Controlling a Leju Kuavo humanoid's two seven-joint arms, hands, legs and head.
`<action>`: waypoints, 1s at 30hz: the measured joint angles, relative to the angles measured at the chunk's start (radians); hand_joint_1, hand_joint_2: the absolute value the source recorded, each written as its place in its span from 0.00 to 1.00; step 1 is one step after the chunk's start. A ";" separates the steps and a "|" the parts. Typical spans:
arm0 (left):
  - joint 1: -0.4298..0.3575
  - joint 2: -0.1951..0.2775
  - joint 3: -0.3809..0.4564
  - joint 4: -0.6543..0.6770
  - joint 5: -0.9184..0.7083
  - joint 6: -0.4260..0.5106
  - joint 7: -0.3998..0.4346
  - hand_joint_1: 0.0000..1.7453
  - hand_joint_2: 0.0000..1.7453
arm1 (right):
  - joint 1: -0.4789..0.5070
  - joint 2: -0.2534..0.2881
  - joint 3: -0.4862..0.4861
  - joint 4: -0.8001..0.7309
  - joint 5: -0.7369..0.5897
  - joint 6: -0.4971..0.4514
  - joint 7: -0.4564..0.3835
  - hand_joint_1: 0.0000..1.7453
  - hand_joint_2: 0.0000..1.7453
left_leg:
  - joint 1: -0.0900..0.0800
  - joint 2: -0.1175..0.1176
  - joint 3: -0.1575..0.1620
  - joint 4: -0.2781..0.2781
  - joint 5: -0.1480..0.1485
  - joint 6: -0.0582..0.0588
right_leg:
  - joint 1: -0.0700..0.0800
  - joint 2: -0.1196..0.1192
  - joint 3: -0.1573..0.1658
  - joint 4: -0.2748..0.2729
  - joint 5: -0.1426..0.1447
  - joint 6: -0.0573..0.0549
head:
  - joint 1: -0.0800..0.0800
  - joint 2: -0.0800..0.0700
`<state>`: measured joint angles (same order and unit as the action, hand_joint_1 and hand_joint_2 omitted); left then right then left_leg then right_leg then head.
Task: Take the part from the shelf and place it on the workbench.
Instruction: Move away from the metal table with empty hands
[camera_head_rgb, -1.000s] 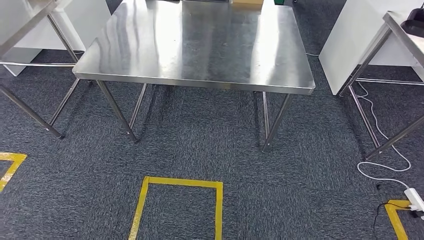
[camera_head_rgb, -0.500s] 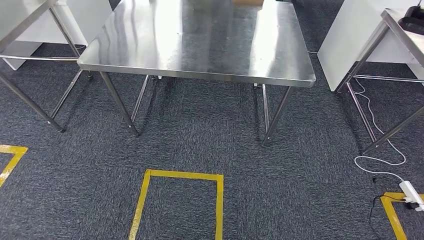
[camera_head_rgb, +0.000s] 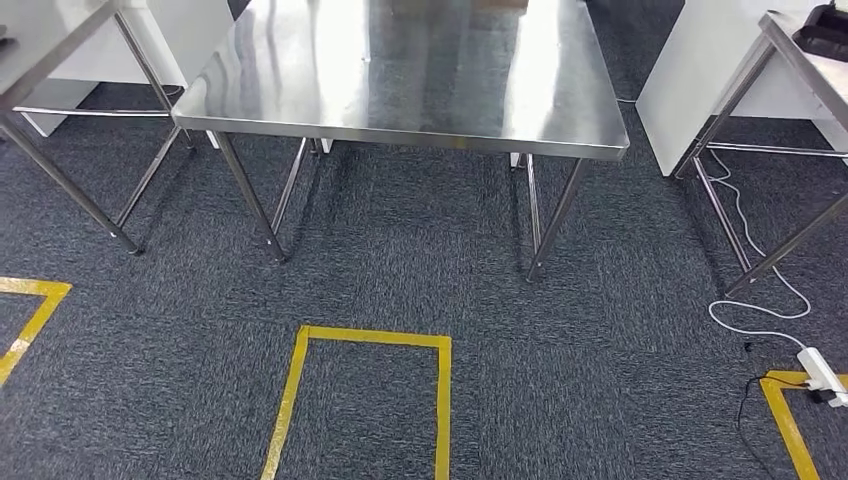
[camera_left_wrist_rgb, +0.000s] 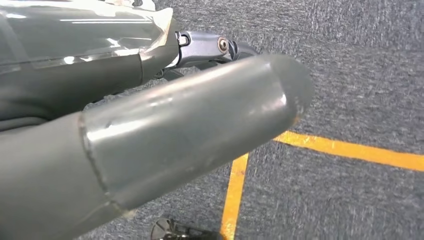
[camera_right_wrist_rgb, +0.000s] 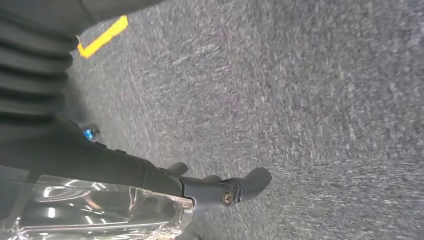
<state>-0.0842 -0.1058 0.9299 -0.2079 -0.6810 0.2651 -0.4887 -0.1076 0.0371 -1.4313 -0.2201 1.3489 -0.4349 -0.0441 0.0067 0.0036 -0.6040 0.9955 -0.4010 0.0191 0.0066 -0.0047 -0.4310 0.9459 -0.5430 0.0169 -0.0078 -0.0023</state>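
Note:
The steel workbench (camera_head_rgb: 400, 90) stands straight ahead in the head view, its top bare and shiny. In the left wrist view my left hand (camera_left_wrist_rgb: 165, 130) is open and empty, itself in clear plastic wrap (camera_left_wrist_rgb: 75, 45), the thick thumb in front and a finger (camera_left_wrist_rgb: 215, 47) behind it. In the right wrist view my right hand (camera_right_wrist_rgb: 150, 175) lies with a dark finger along the same kind of crinkled clear wrap (camera_right_wrist_rgb: 85, 210). Grey carpet lies beneath both hands.
A second steel table (camera_head_rgb: 50, 50) stands at the left and a third (camera_head_rgb: 800, 70) at the right, beside a white cabinet (camera_head_rgb: 690, 70). A white cable and power strip (camera_head_rgb: 820, 370) lie on the floor at right. A yellow tape square (camera_head_rgb: 370, 340) marks the carpet before the workbench.
The whole head picture has slid upward and slightly right, so the camera has moved; the workbench and the tape square keep their places on the floor.

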 joint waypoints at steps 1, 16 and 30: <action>0.000 0.001 0.001 0.000 0.000 0.000 0.000 0.00 0.00 | 0.000 0.001 0.000 0.000 0.000 0.000 0.003 0.00 0.00 | 0.002 -0.001 -0.004 0.003 -0.002 -0.005 | -0.006 -0.001 -0.005 -0.001 0.006 -0.007 | 0.001 0.000; -0.001 0.007 0.002 0.000 -0.010 0.003 -0.007 0.00 0.00 | -0.003 0.008 0.007 0.000 -0.014 0.030 -0.001 0.00 0.00 | 0.013 -0.005 0.109 0.004 -0.120 -0.003 | -0.008 -0.007 -0.116 0.048 0.073 0.002 | -0.007 0.000; -0.001 0.005 0.002 0.000 -0.025 0.000 -0.016 0.00 0.00 | 0.007 -0.001 0.025 0.000 0.012 0.092 0.000 0.00 0.00 | 0.001 -0.041 0.058 -0.002 -0.066 0.004 | -0.008 0.038 -0.061 0.027 0.035 0.008 | 0.001 0.000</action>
<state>-0.0855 -0.1009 0.9319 -0.2075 -0.7064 0.2653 -0.5043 -0.1011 0.0360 -1.4058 -0.2197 1.3614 -0.3428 -0.0438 0.0076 -0.0373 -0.5463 0.9936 -0.4671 0.0231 -0.0012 0.0333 -0.4916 0.9731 -0.5080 0.0248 -0.0071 -0.0023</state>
